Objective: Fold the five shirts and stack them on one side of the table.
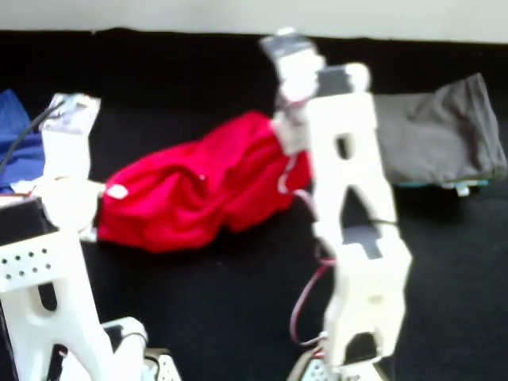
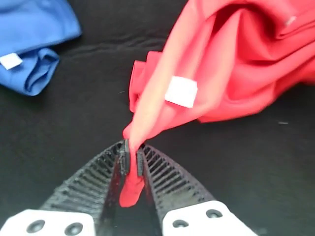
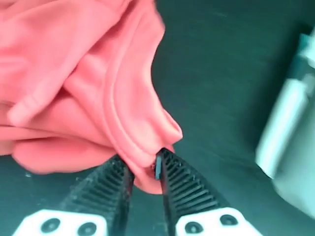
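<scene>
Pinching one end of the red shirt in closed left tool; clamping opposite end in closed right tool.

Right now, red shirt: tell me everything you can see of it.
The red shirt is soft, thin-looking fabric, crumpled and unfolded, bunched in a long heap on the black table. A white tag shows near one end. The left gripper pinches that end; the right gripper pinches a hemmed edge at the other.

The left hand pinches an edge of the red shirt — white tag showing — with the blue shirt apart on the bench.
</scene>
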You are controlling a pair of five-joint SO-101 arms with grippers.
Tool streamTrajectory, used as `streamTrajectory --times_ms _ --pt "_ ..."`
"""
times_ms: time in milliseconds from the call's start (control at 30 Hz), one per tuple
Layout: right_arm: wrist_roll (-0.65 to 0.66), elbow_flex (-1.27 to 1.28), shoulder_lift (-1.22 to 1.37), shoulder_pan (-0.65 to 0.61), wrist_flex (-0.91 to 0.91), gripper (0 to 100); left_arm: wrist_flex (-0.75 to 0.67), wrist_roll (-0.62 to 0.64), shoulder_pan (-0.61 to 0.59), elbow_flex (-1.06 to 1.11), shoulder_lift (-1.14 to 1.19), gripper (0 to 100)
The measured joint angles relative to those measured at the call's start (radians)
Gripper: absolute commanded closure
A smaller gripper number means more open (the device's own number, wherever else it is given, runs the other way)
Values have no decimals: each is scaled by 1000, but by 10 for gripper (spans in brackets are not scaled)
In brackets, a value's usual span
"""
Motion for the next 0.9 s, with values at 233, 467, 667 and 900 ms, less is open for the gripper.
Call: streamTrajectory --times_ms 233,467,667,900 --pt "43 219 -83 84 5 992 63 37 126 -29 -2 991" --pt "75 552 -86 114 -126 985 -109 37 127 222 -2 991" --pt "77 519 -117 137 -115 845 -175 37 127 287 -2 991" --pt "77 325 -298 71 -3 848 -181 37 127 292 -2 991"
